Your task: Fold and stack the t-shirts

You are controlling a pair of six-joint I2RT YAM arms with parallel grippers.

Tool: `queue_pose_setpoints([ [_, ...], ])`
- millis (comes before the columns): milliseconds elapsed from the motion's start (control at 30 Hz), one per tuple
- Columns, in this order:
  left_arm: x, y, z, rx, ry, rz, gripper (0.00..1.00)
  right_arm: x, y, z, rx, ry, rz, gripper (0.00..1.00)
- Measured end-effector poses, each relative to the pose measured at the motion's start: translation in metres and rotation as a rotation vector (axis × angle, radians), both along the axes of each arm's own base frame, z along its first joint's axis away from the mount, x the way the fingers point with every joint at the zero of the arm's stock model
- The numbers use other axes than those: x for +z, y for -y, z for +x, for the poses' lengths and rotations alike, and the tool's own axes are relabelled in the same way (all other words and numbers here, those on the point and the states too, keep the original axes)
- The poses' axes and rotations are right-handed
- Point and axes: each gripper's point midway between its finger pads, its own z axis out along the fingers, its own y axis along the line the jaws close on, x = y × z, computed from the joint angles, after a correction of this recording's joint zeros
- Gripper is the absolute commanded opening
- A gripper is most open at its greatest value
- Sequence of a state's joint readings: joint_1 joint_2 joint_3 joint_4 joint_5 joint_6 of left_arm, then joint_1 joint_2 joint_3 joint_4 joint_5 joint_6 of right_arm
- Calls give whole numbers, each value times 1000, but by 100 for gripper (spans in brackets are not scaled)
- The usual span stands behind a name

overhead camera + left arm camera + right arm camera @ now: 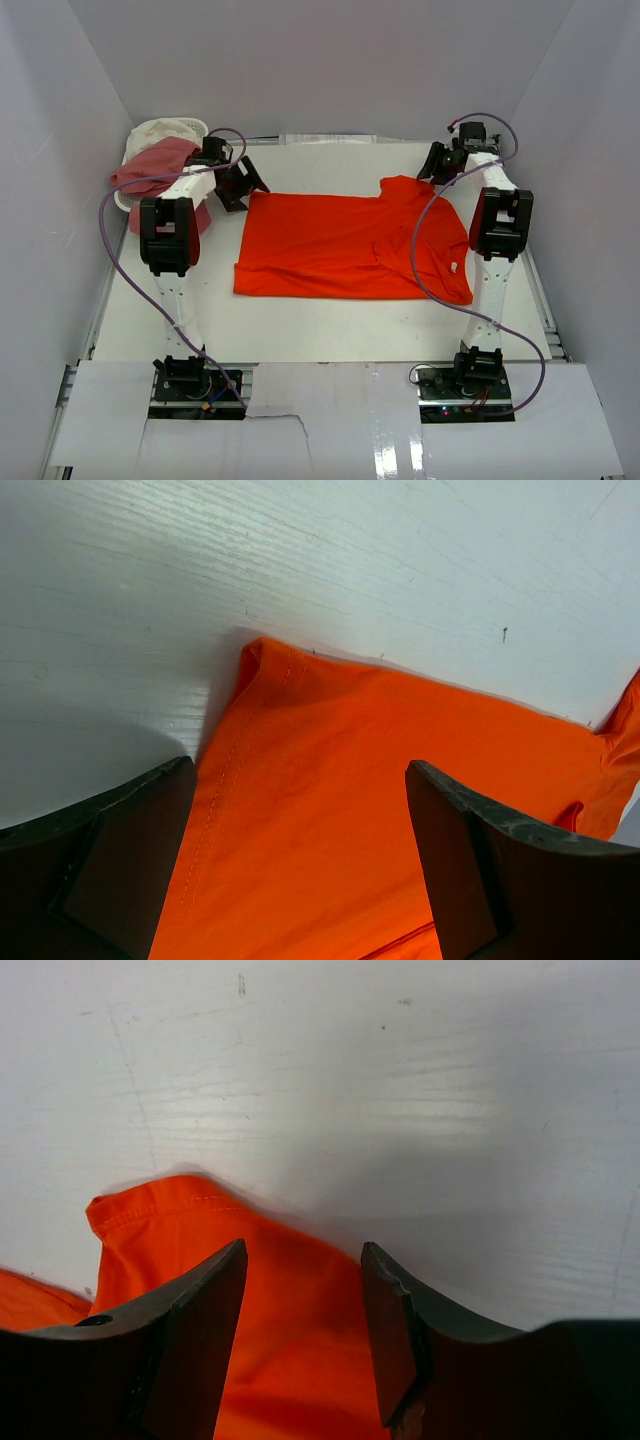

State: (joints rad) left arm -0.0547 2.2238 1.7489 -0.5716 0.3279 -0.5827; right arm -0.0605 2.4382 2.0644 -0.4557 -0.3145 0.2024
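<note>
The bright orange-red t-shirt (345,245) lies spread flat in the middle of the table. My left gripper (243,185) is open just above the shirt's far left corner (262,655); orange cloth fills the space between its fingers (120,860). My right gripper (440,162) is open over the shirt's far right sleeve (150,1210), with cloth below the gap. The dusty pink t-shirt (152,165) and the cream-white t-shirt (165,130) lie bunched in the basket at the far left.
A small white plastic basket (122,200) stands in the far left corner, partly behind my left arm. White walls enclose the table on three sides. Purple cables hang along both arms.
</note>
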Motion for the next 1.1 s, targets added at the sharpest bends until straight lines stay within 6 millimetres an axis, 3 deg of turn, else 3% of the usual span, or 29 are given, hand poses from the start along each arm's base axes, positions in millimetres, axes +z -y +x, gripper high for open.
queue_pose_setpoints([
  [433, -1, 0, 0, 1, -1, 2, 97, -8, 1, -8, -4, -40, -1, 53],
  [700, -1, -1, 0, 2, -2, 2, 97, -11, -17, -21, 48, -91, 96, 25],
  [900, -1, 0, 0, 1, -2, 2, 97, -8, -29, -23, 79, -89, 145, 32],
  [1100, -1, 0, 0, 1, -1, 2, 97, 1, -39, -17, 125, -38, 183, 31],
])
